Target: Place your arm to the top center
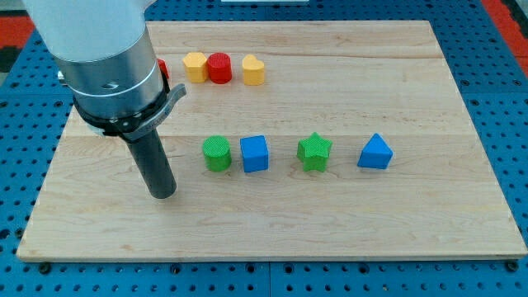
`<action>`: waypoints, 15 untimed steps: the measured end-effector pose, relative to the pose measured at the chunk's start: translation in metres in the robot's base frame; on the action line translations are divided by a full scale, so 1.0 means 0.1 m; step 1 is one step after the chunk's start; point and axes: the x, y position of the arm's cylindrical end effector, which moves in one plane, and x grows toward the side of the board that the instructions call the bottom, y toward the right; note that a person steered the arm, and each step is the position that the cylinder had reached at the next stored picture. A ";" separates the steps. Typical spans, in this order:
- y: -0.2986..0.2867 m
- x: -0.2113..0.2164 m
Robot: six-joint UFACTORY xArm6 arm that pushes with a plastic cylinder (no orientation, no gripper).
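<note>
My tip (163,194) rests on the wooden board (330,223) at its lower left, to the left of and a little below the green cylinder (218,153). A row runs to the view's right from there: the green cylinder, a blue cube (255,153), a green star (314,152) and a blue triangular block (375,153). Near the view's top sit a yellow hexagonal block (195,66), a red cylinder (219,68) and a yellow heart-shaped block (253,71). Another red block (163,69) is mostly hidden behind my arm.
My arm's grey body (107,58) covers the board's upper left corner. A blue perforated surface (503,99) surrounds the board on all sides.
</note>
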 end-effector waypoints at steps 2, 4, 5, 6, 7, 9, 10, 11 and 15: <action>0.00 0.00; 0.02 0.00; 0.02 0.00; -0.13 -0.14; -0.26 -0.25; -0.32 -0.31; -0.32 -0.31; -0.33 -0.31; -0.16 -1.23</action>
